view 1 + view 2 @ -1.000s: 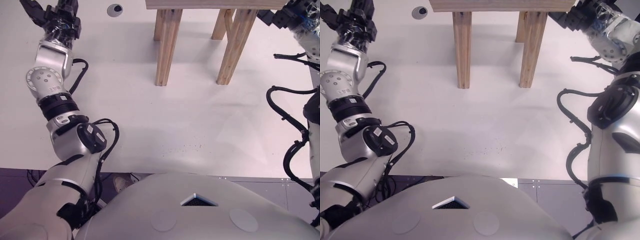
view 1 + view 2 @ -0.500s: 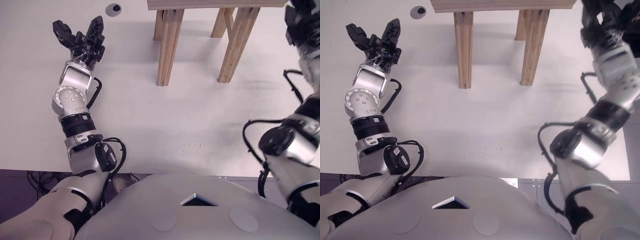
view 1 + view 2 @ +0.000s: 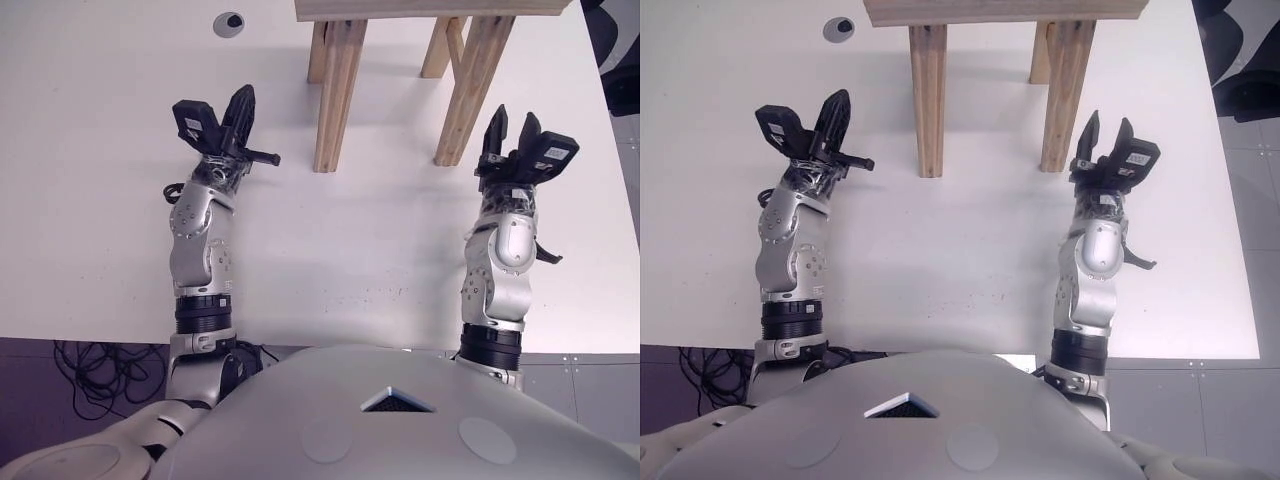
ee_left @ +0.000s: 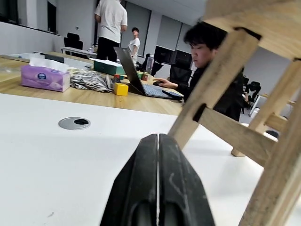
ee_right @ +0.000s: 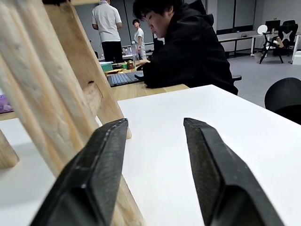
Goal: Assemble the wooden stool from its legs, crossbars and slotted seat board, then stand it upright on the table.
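Wooden stool (image 3: 430,8) stands upright at far centre of the smooth white table (image 3: 330,250): pale, grainy, square-section legs under a flat seat board. Left gripper (image 3: 246,96) has its fingers pressed together, just left of the near-left leg (image 3: 333,110). Right gripper (image 3: 512,120) has its fingers apart, just right of the near-right leg (image 3: 462,100), with the table's right edge near.

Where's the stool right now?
In the left eye view the stool stands upright at the far middle of the table, its near legs between the left gripper and the right gripper.
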